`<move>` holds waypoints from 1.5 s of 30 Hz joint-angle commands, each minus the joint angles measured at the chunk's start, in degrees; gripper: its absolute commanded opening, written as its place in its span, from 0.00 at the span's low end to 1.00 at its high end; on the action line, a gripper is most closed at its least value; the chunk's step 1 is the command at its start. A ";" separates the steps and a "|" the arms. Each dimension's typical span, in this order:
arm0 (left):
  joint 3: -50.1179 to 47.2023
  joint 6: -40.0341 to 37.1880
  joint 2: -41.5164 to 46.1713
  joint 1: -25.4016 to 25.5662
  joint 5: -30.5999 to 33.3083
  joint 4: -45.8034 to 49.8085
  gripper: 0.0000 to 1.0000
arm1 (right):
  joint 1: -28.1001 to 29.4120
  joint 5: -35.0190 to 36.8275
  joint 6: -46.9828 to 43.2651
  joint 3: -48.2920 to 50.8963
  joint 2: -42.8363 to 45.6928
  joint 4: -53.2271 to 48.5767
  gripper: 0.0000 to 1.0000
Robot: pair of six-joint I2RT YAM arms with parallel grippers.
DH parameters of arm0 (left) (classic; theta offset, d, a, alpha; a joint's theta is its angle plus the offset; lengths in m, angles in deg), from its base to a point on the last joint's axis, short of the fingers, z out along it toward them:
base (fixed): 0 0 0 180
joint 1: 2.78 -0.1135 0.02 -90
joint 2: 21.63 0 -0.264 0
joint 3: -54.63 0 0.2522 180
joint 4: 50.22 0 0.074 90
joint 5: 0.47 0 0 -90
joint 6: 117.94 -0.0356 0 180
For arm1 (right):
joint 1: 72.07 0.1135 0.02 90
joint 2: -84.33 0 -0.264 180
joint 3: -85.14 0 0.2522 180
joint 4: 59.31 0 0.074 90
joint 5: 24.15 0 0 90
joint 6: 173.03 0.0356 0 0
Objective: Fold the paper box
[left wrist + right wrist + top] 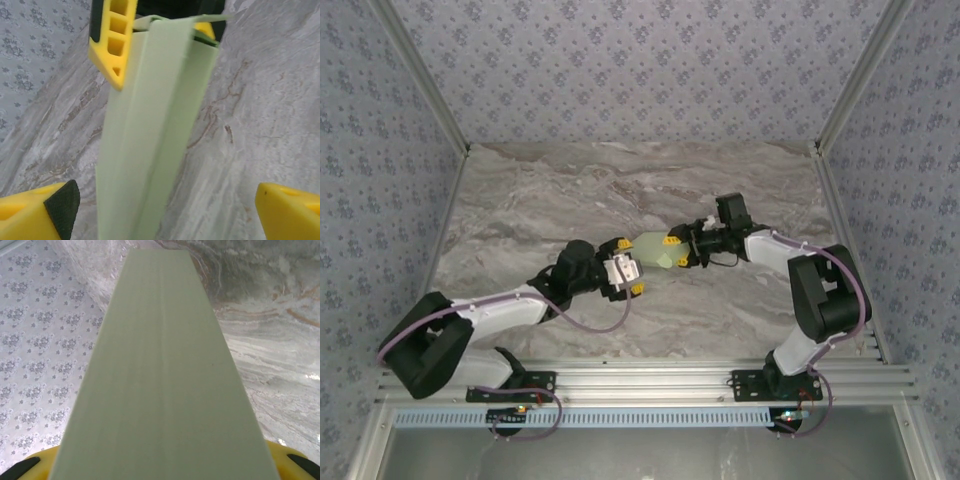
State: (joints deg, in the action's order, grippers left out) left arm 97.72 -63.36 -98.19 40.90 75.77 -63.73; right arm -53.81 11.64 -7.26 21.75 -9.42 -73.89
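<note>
Half-folded into a long creased strip, the box (pixel 653 250) sits over the middle of the bench (pixel 520 200), its right end pinched in the closed right gripper (pixel 674 252), while the left gripper (pixel 631 266) stands spread wide astride its left end without clamping it. Folding looks about midway; next, I judge, the left must close on a panel and turn it along a crease against the right's hold. Walls (pixel 380 150) at the left, right and far edges stand well apart, leaving both arms room to swing.

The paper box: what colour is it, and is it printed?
The paper box is plain pale green; best seen in the right wrist view.
</note>
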 commanded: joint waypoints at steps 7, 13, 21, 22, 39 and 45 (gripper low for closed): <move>4.05 -4.63 -6.70 3.43 5.20 -4.08 0.84 | 3.41 1.35 1.28 1.25 1.54 -0.26 0.46; 4.03 -4.59 -11.02 4.57 8.24 -7.48 0.76 | 5.15 3.06 4.70 1.59 2.42 1.92 0.45; 4.64 -3.58 -10.92 4.40 9.40 -6.13 0.54 | 6.26 4.16 7.43 2.57 2.24 4.31 0.46; 5.55 -3.20 -10.30 4.19 9.35 -3.34 0.52 | 6.17 4.45 7.45 2.89 2.18 4.17 0.46; 15.13 -3.37 -4.83 2.38 3.71 30.43 0.42 | -0.20 4.74 -6.53 -0.61 2.15 -12.69 0.76; 23.41 -3.15 -6.41 1.63 1.28 49.89 0.45 | -8.11 7.06 -14.11 -0.32 3.46 -18.89 0.80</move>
State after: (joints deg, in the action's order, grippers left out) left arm 117.28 -67.33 -103.45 43.07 80.09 -30.11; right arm -59.38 16.69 -15.37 22.25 -7.56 -85.98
